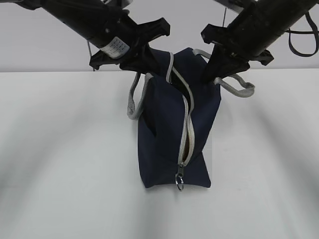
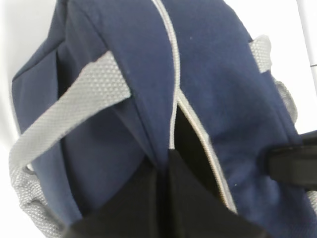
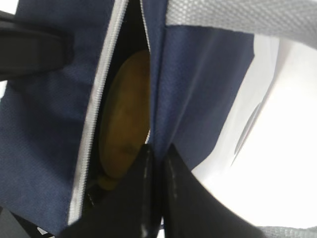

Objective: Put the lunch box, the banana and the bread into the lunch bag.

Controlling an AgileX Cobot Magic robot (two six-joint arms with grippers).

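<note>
Both arms gripped the lunch bag (image 1: 169, 124) top on the counter (image 1: 60, 149).
Left fingers (image 2: 163, 198) and right fingers (image 3: 153, 188) pinched fabric beside the zipper (image 1: 187, 124); bread (image 3: 126, 119) sat inside; keeping the pull even seemed best.

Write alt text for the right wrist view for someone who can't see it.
The right gripper pinches the navy lunch bag at the edge of its open grey zipper, and the golden-brown bread shows through the gap. A grey handle crosses the top.
</note>
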